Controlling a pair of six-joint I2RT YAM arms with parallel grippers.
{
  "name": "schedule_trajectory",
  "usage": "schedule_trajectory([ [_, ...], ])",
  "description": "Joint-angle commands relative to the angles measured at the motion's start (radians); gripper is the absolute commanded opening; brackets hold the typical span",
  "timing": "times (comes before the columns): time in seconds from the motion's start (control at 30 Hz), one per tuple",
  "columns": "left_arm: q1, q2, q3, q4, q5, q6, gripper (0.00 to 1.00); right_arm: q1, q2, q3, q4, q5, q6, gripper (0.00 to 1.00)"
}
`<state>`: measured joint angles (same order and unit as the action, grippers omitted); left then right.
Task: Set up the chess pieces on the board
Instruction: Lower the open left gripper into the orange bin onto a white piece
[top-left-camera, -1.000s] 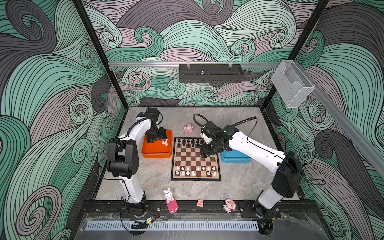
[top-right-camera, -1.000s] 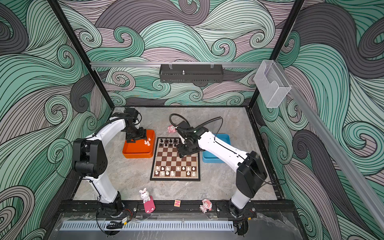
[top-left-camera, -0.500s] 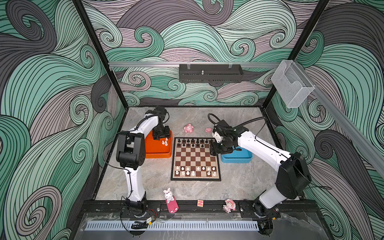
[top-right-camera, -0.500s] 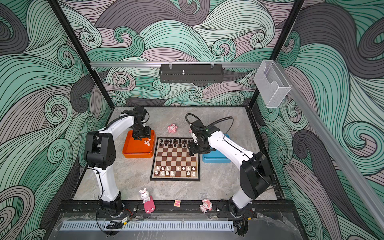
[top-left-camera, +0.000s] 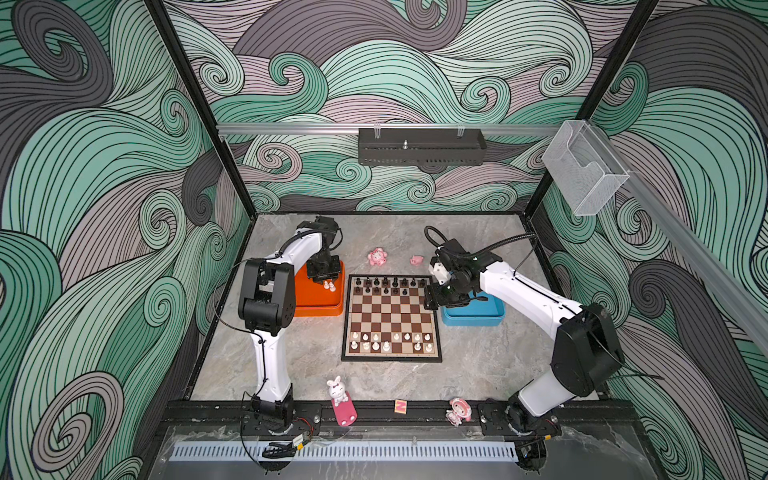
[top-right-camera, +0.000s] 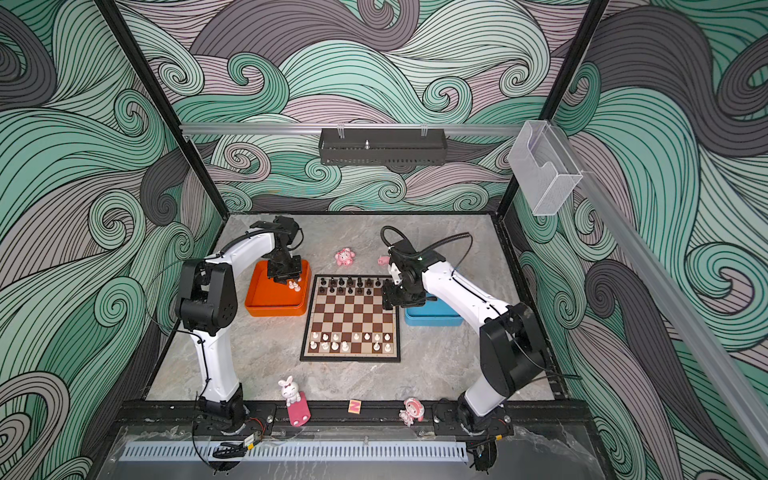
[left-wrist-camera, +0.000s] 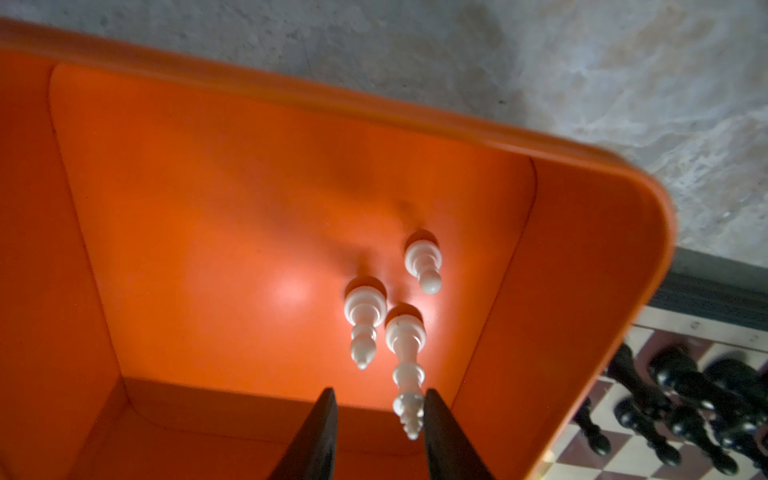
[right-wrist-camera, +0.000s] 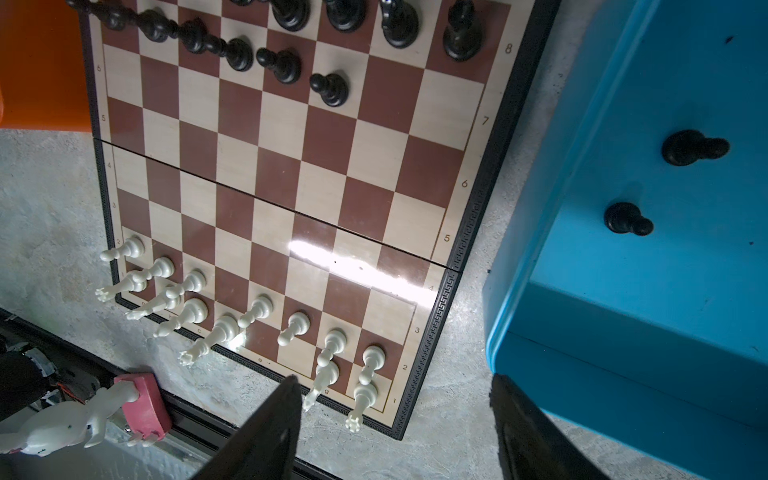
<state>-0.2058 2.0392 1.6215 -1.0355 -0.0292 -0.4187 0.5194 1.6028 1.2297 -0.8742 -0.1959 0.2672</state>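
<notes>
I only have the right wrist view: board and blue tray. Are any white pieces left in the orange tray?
Observer: Yes, three white pieces stand upright in the orange tray.
Operator: Is the left gripper on one?
Observer: Its fingers straddle the tallest piece at its top, jaws apart, not clamped.
Operator: Anything beyond the board on its black side?
Observer: Two pink figurines lie on the table there.

Left tool narrowly parted, right tool spread wide.
</notes>
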Motion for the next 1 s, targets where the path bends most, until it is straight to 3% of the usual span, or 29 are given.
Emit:
schedule_trajectory([
  [0.0, -0.015, 0.028, 0.035, -0.037, -0.025, -0.023, 0.36, -0.014, -0.016, -0.015, 0.007, -0.017, -0.017, 0.73],
  [0.97, -0.047, 0.08, 0.085, -0.052, -0.049, -0.007, 0.18, -0.038, -0.018, -0.047, 0.024, -0.034, -0.022, 0.73],
])
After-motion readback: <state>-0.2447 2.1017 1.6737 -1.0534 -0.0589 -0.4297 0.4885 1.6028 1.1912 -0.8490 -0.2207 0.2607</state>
